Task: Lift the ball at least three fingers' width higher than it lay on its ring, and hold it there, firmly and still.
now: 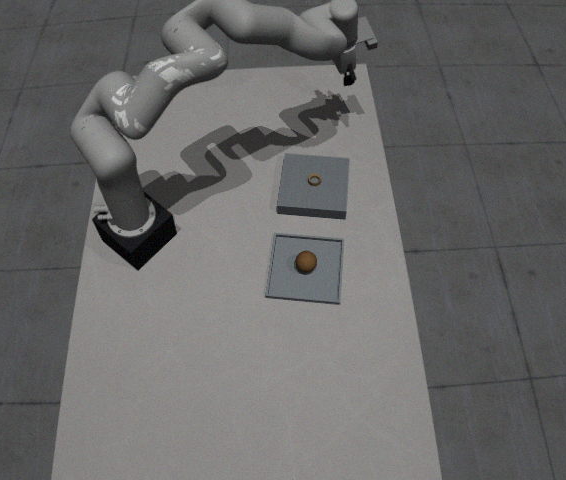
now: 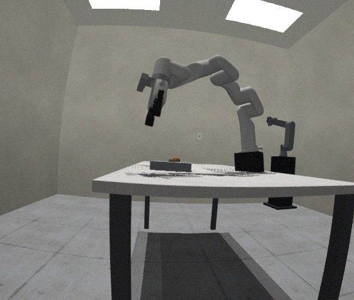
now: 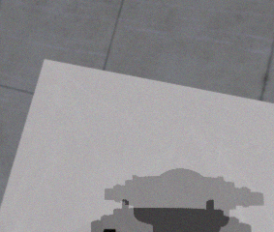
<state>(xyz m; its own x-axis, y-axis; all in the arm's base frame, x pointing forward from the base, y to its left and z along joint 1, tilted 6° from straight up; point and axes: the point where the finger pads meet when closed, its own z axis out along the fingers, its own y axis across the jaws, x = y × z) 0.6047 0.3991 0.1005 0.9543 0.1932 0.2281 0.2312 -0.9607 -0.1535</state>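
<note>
Presently the dark two-fingered end effector (image 1: 348, 78) hangs high above the far corner of the pale grey counter (image 1: 211, 361), its fingers spread fully apart and holding nothing. The wrist view shows only that counter corner, floor tiles and the arm's own shadow; neither task item appears there. Nearest to the end effector stands a raised grey square block (image 1: 293, 198) bearing a small yellow ring (image 1: 314, 179). Beyond it, nearer the camera in the top view, the round orange-brown ball (image 1: 305, 261) lies in a shallow grey square tray (image 1: 278, 281). The ball therefore sits well apart from the end effector, beyond the block and far below. Being round, it offers no preferred grasp axis.
</note>
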